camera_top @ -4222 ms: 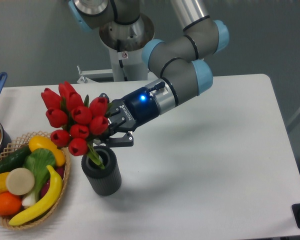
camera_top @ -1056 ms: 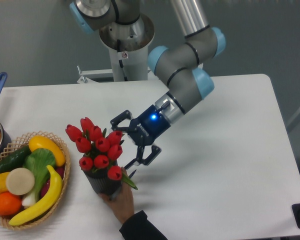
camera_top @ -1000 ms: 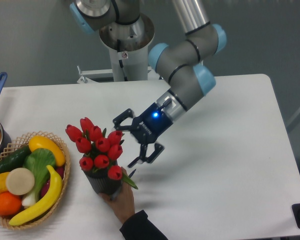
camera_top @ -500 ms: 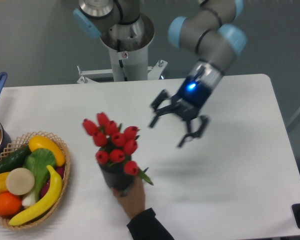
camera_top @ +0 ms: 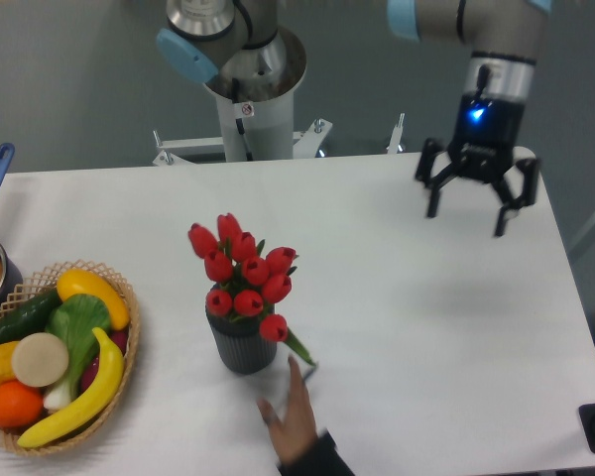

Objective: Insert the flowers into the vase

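End effector [camera_top: 467, 207] wide open, empty

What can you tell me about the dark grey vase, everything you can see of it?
The small dark grey cylindrical vase with vertically ribbed sides stands upright on the white table, right of the woven wicker basket of fruit and vegetables. The bunch of red tulip buds with green stems sits in its opening, one bud and a leaf drooping over the right rim. It looks matte. A person's hand lies just below it, apparently not touching.
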Motion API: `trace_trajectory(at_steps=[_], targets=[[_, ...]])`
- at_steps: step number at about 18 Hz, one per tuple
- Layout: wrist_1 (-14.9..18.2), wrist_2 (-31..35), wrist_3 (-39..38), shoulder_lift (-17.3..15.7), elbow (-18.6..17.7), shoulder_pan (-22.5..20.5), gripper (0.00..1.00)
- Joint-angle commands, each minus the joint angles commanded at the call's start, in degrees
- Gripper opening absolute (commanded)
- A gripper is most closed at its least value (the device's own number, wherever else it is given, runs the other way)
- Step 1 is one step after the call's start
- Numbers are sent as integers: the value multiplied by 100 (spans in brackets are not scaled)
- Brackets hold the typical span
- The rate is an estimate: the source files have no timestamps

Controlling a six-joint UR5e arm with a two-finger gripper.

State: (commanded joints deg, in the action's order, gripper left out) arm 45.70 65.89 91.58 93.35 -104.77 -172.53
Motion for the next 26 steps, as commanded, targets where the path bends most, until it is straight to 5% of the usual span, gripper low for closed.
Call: trace_trajectory(at_steps=[2,9,13,26], targets=[[209,484,44,-228,17,-44,100],[2643,898,885,-326,1002,-377,100],[3277,1048,1773,-492,1020,-632,100],[3340,1225,2083,-809,571,-677,100]])
